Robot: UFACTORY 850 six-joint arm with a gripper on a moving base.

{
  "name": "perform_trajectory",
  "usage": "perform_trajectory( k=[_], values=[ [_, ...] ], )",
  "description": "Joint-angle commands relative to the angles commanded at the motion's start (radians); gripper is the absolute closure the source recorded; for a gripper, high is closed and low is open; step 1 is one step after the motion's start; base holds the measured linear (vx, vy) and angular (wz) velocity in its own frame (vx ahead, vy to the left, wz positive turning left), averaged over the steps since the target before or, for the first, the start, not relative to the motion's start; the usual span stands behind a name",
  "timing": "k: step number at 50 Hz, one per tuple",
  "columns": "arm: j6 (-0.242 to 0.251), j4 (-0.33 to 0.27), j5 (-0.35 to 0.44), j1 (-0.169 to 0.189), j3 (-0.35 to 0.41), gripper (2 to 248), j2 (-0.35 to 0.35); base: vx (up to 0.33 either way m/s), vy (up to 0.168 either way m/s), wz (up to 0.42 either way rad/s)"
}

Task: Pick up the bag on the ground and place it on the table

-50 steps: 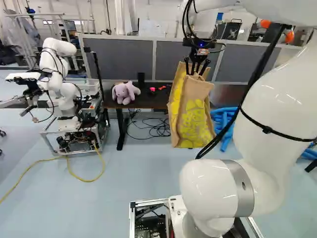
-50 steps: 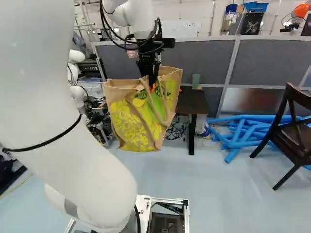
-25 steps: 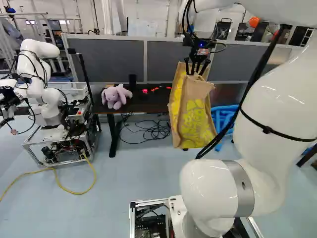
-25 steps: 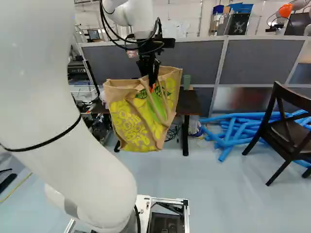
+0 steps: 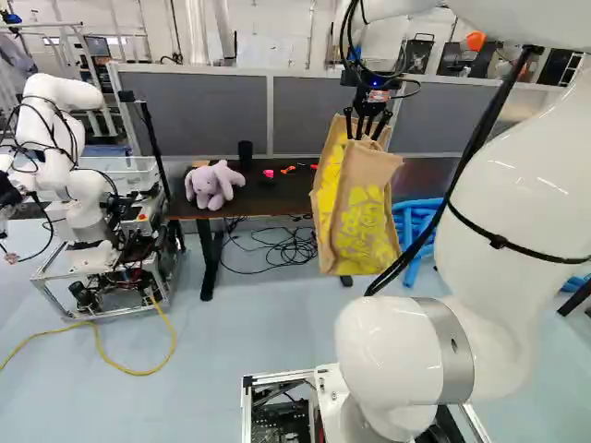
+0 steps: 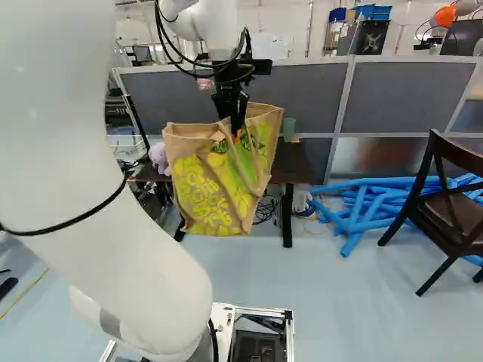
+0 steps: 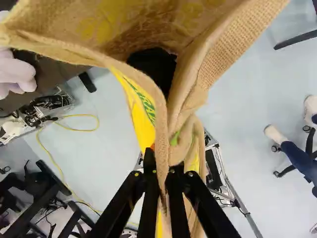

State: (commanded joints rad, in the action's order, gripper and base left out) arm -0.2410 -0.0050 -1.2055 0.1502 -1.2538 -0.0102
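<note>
My pincer [image 7: 162,167] is clamped on the bag [image 6: 215,181], which hangs above the floor [image 5: 249,351], short of the desk [image 5: 268,195]. Pickup looks done; carrying over, lowering and release remain.

A robotics lab, by the look of it. Left of the dark brown rectangular worktop [image 5: 277,197] stands another robot [image 5: 85,214], white and jointed, on an open silvery metal frame [image 5: 120,312] packed with bare electronics [image 5: 125,266]. A long yellow cable [image 5: 138,373] trails from there over the pale blue-grey floor [image 5: 277,323]; thin black cables [image 5: 277,249] tangle beneath the worktop. Behind it run grey panelled partitions [image 5: 346,115], a white wall [image 6: 264,23] beyond. Right of it lie long blue tubes [image 6: 385,182], heaped.
</note>
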Motion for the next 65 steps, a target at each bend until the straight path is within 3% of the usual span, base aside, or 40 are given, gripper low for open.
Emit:
perform_trajectory(
  k=[65],
  values=[
    [0.000,0.000,0.000,0.000,0.000,226,0.000,0.172,-0.002,-0.021]
  ],
)
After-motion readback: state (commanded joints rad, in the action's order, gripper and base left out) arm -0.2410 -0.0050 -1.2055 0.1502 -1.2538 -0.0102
